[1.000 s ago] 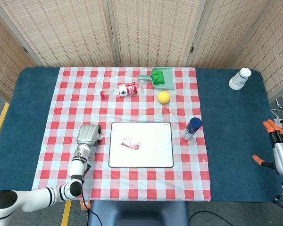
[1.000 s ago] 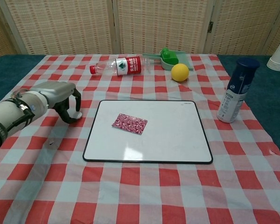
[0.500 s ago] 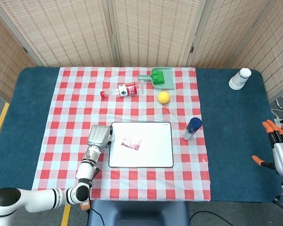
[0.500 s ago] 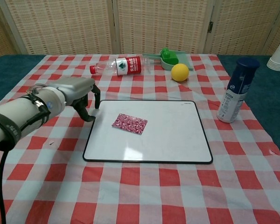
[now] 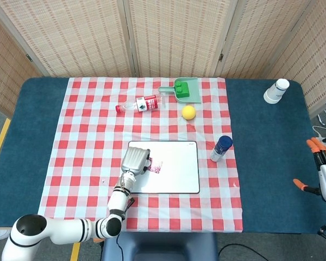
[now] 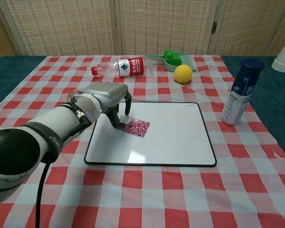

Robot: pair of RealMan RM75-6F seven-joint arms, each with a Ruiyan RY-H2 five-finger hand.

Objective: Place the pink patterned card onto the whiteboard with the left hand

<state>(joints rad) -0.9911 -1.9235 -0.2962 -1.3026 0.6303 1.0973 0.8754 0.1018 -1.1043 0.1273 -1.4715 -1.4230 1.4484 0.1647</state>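
Fingers of the left hand curl down onto the pink card's near edge, whether pinching it I cannot tell, card flat on the whiteboard.

The head view looks almost straight down from high above, taking in the whole table with the screen along the top of the frame and floor at the lower left. The chest view sits low and near, at the table's front edge, tilted down across the table toward the screen. Both share the whiteboard, centre in each, the bottle and ball above it, and the can to its right.
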